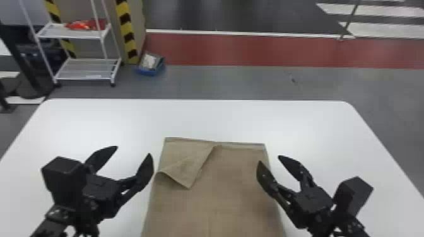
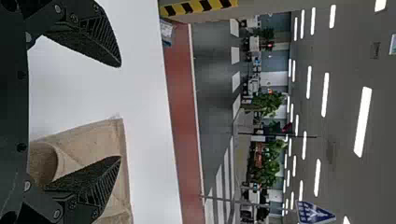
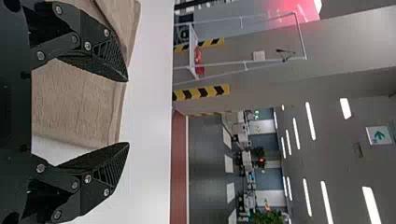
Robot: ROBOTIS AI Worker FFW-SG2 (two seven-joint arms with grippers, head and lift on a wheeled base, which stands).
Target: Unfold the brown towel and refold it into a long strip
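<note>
My black two-finger left gripper and matching right gripper are set wide, flanking the flat brown cloth towel. Towel position: white round-cornered table; far-left corner folded inward. Beyond: white metal shelf cart.

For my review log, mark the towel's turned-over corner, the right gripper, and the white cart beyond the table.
Turned-over corner (image 1: 184, 165): head view, the middle of the flap.
Right gripper (image 1: 269, 159): head view, midway between its fingertips.
White cart (image 1: 86, 67): head view, on its lower shelf.
</note>
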